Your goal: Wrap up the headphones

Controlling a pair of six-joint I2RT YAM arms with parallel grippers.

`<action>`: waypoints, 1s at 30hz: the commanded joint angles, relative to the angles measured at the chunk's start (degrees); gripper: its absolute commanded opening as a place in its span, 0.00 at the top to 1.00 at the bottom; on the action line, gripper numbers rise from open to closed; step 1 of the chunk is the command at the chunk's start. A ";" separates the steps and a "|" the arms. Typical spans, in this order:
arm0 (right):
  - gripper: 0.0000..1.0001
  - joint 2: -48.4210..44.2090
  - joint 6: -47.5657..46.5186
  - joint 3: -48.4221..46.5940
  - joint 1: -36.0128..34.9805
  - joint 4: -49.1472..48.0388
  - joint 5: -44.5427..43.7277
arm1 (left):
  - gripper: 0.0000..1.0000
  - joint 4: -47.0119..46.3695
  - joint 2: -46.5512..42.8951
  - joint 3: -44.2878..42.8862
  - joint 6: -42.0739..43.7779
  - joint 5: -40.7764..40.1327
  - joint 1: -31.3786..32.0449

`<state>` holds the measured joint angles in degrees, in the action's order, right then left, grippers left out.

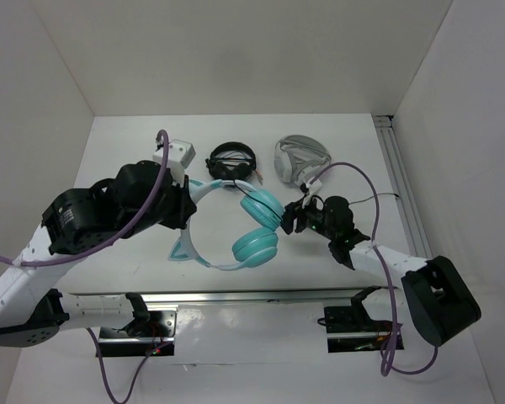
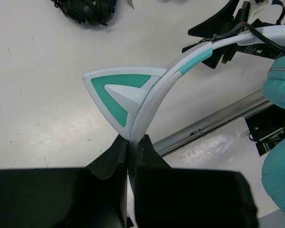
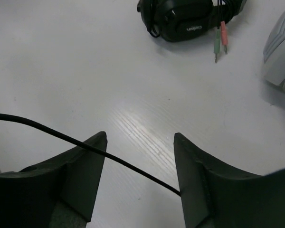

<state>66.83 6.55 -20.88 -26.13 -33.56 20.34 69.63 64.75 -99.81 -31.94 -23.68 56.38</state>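
Left gripper (image 2: 129, 154), clamped shut on the headband (image 2: 154, 95) at the base of a cat ear (image 2: 116, 92), is holding the headphones (image 1: 254, 225) up above the middle of the table (image 1: 130, 265). Right gripper (image 3: 140, 138), at 3 o'clock of the ear cups (image 1: 261, 209), is standing with jaws apart, the thin black cable (image 3: 123, 164) crossing the gap unpinched. The step in hand appears to be capturing the cable. The next move likely calls for closing on it, then winding it around the headband, clear of the black headset (image 3: 180, 19) at 12 o'clock.
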 commanded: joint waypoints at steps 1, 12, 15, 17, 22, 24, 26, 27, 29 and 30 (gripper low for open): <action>0.39 2.86 -0.92 -1.97 -0.41 -5.81 -0.74 | 0.96 -4.06 -1.12 -3.72 -2.42 0.92 -0.22; 0.99 7.09 1.89 -2.15 -1.63 -13.02 3.22 | 1.00 -5.81 -2.79 -3.73 -7.24 -1.62 -0.22; 1.00 3.67 1.89 -1.62 -5.58 -11.54 -1.33 | 1.00 -8.26 -2.79 -2.50 -10.75 -5.40 -0.22; 1.00 0.61 1.89 -1.09 -9.80 -10.30 -3.72 | 1.00 -9.50 -2.79 -1.18 -13.05 -10.12 -0.22; 1.00 -5.47 2.95 0.14 -17.99 -6.00 -12.50 | 1.00 -11.17 -2.79 2.15 -21.92 -21.92 -0.22; 1.00 -8.53 2.95 0.14 -22.55 -4.33 -15.23 | 1.00 -12.57 -2.27 4.00 -22.81 -26.21 -0.22; 1.00 -10.65 2.95 0.14 -27.71 -1.25 -20.06 | 1.00 -12.58 -1.65 5.41 -23.87 -29.30 -0.75; 1.00 -12.23 2.95 0.14 -29.49 -0.29 -21.21 | 1.00 -13.63 -0.86 6.11 -23.87 -32.45 -0.75; 1.00 -13.38 1.72 -0.91 -35.35 3.05 -26.10 | 1.00 -14.42 0.71 7.95 -23.00 -34.84 -2.14; 1.00 -13.39 1.19 -2.13 -37.48 4.46 -28.75 | 1.00 -15.65 1.25 8.75 -21.60 -35.55 -2.85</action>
<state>54.81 9.17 -21.02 -58.24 -34.48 1.61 62.35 64.66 -92.12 -51.35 -50.59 55.07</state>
